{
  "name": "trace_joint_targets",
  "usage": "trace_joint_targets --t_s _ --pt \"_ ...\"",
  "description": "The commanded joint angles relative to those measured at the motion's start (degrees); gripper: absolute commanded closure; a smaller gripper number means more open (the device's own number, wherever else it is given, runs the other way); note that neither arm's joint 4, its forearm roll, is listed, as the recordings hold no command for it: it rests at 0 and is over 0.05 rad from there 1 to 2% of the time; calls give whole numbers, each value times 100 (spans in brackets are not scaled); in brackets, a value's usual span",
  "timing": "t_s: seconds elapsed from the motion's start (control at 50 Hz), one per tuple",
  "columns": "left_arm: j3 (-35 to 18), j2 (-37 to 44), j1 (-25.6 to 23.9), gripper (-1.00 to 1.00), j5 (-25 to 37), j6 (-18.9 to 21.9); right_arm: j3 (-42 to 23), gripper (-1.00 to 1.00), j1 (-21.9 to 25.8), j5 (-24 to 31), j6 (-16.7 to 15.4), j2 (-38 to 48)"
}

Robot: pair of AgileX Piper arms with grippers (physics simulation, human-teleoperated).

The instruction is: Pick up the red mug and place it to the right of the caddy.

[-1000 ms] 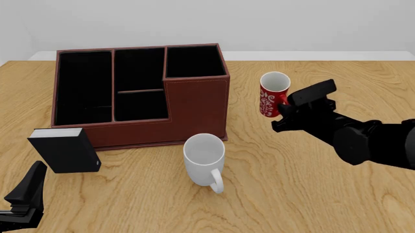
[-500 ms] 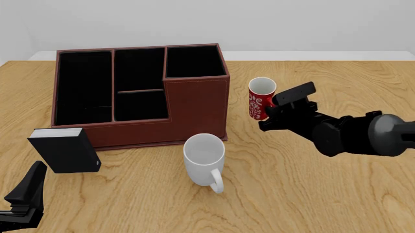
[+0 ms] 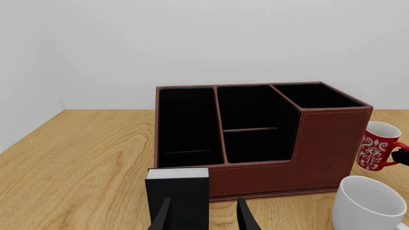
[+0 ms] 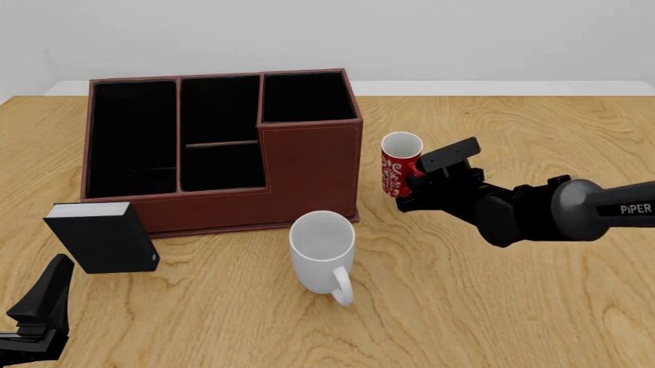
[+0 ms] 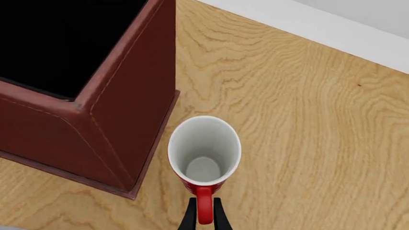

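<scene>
1. The red mug [image 4: 400, 164] sits upright just right of centre in the front view, white swirls on its side and white inside. It's right beside the caddy's right wall, with a thin strip of wood showing between them in the right wrist view. Can't tell if its base is actually on the wood or a hair above it.
2. The right claw [image 4: 418, 184] comes in from the right edge of the front view and is pinched on the mug's red loop handle [image 5: 204, 209]. In the right wrist view the two dark fingers [image 5: 190, 219] hug the handle on both sides.
3. The caddy [image 4: 307, 161] is the big reddish-brown leather-look organiser filling the upper left of the front view, with black-lined compartments and its taller section at the right end, the end nearest the mug.
4. A plain white mug [image 4: 322, 249] stands lower centre in front of the caddy, handle pointing toward the camera, well clear of the red one.
5. A small black box with a white top [image 4: 100, 234] sits at the caddy's front left corner.
6. The left claw [image 3: 204, 219] is parked in the bottom left corner of the front view, fingers apart, gripping nothing; its wrist view looks past the black box at the caddy.
7. All of it's on a light wood-grain tabletop [image 4: 511, 307].
</scene>
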Motion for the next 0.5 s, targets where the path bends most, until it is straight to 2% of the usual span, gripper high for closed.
trace_joint_targets --t_s 0.02,0.5 --pt "0 0 0 -100 0 0 -109 100 81 -65 143 162" --pt "0 0 0 -100 0 0 -197 100 217 -153 240 484"
